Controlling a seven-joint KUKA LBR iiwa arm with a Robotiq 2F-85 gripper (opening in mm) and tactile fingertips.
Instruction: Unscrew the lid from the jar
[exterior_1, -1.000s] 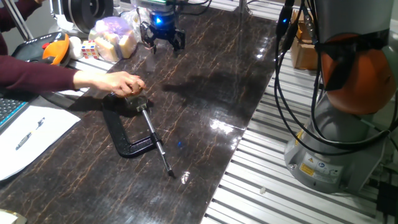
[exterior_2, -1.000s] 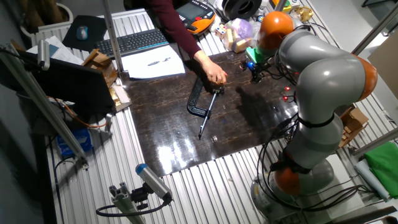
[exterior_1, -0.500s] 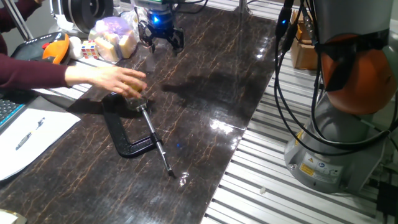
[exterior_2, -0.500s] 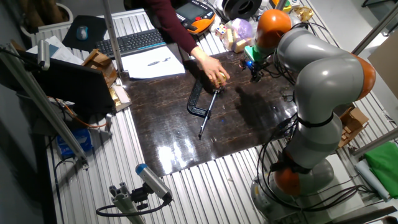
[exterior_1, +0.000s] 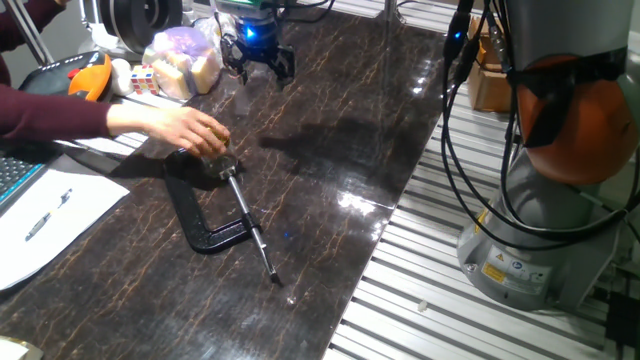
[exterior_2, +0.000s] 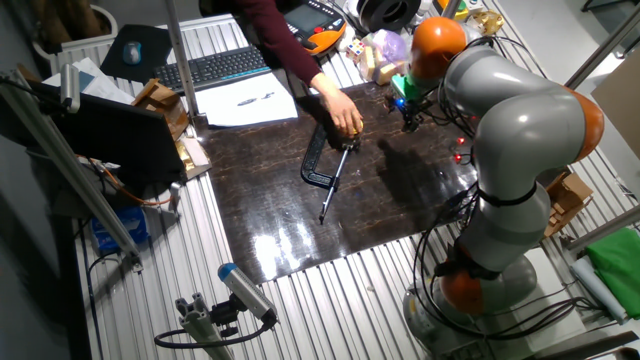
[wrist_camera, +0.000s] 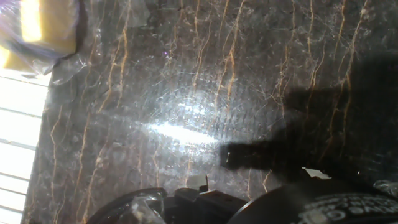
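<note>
One large grey and orange robot arm (exterior_2: 520, 120) is reaching over the far end of a dark marble-patterned counter (exterior_1: 330, 150), and its hand (exterior_1: 259, 62) is hanging well above the surface near a bag of bread rolls (exterior_1: 183, 57). Its black fingers (exterior_1: 286, 66) are standing spread apart with nothing between them. From the hand view only bare counter top, a glare patch and a corner of the bag are showing.

Nearer the counter's middle a black C-clamp (exterior_1: 205, 212) is lying flat, its screw rod (exterior_1: 250, 227) pointing toward the front edge. A person's arm in a dark red sleeve (exterior_1: 45, 112) is stretching in from the side, and the person's hand (exterior_1: 180, 126) is resting at the top of the clamp, well apart from the robot's hand. The jar (exterior_1: 222, 160) is sitting at the clamp's head just under the person's fingers, mostly covered; a bit of the gold lid can be made out. A white sheet of paper with a pen (exterior_1: 45, 215) is lying off the counter's side.
</note>
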